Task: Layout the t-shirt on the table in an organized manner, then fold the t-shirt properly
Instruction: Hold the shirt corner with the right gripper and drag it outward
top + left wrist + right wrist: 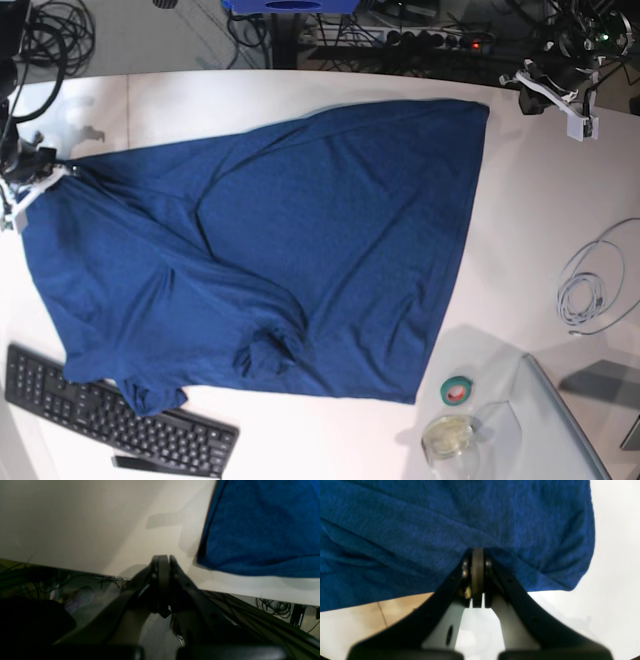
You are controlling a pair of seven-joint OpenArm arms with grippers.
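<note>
The navy-blue t-shirt point(300, 260) lies spread over most of the white table point(530, 200), with wrinkles and a bunched fold near its lower edge. At the shirt's left edge my right gripper point(38, 172) is shut on the fabric. The right wrist view shows folds of the t-shirt point(420, 530) running into the closed tips of the right gripper point(477, 551). My left gripper point(562, 95) hovers at the far right corner, apart from the shirt. In the left wrist view the left gripper point(163, 557) is shut and holds nothing, over the table point(87, 530) edge, with a corner of the t-shirt point(262, 525) to its right.
A black keyboard point(110, 420) sits at the front left, partly under the shirt's hem. A green tape roll point(458, 390) and a clear jar point(450, 437) stand front right, beside a grey panel point(575, 420). A coiled white cable point(590, 285) lies at the right.
</note>
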